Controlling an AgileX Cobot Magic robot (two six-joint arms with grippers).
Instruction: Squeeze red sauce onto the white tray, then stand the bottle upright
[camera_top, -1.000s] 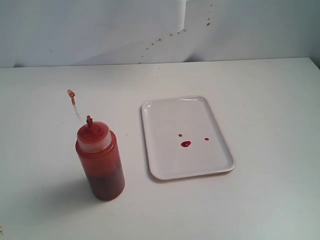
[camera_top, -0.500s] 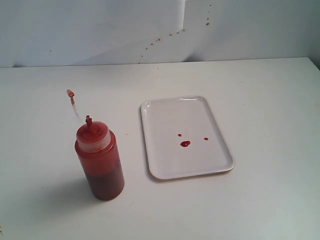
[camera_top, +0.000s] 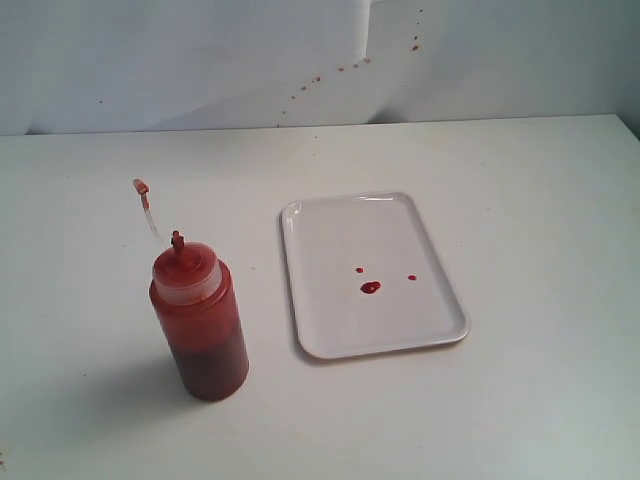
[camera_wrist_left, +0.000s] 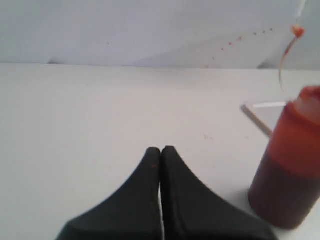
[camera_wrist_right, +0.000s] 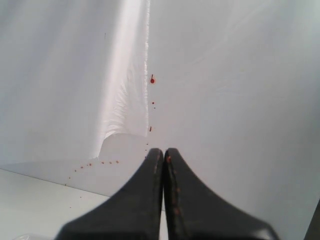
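Note:
The bottle (camera_top: 201, 325) stands upright on the table, left of the white tray (camera_top: 330, 335), its small cap (camera_top: 141, 186) up on its tether. Three drops of red sauce (camera_top: 370, 287) lie near the tray's middle. Neither gripper shows in the exterior view. In the left wrist view my left gripper (camera_wrist_left: 160, 149) is shut and empty, apart from the bottle (camera_wrist_left: 291, 167), with a tray corner (camera_wrist_left: 256, 112) behind it. My right gripper (camera_wrist_right: 163, 151) is shut, holds nothing and faces the back wall.
A white wall (camera_top: 200, 60) with small reddish specks (camera_top: 340, 70) rises behind the table. The table's right edge (camera_top: 630, 125) is near the frame edge.

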